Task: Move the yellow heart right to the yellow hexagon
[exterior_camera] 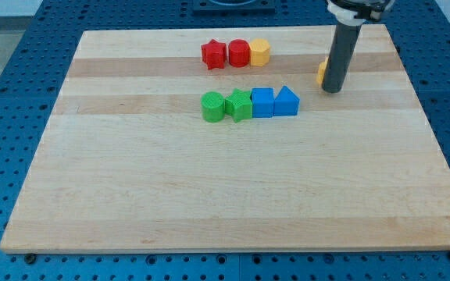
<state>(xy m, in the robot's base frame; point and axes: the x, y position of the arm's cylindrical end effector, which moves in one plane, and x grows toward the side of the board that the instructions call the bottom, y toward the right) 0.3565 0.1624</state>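
The yellow hexagon [259, 52] sits at the right end of a row near the view's top, touching a red round block [239, 53], with a red star-like block [214, 55] to the left of that. The yellow heart [320, 72] is mostly hidden behind my rod; only a sliver shows at the rod's left side. My tip [332, 90] rests on the board just right of and below that sliver, well to the right of the hexagon.
A second row lies below: a green cylinder [212, 106], a green block [239, 104], a blue cube [263, 102] and a blue triangular block [286, 101]. The wooden board [225, 195] ends close to the right of my tip.
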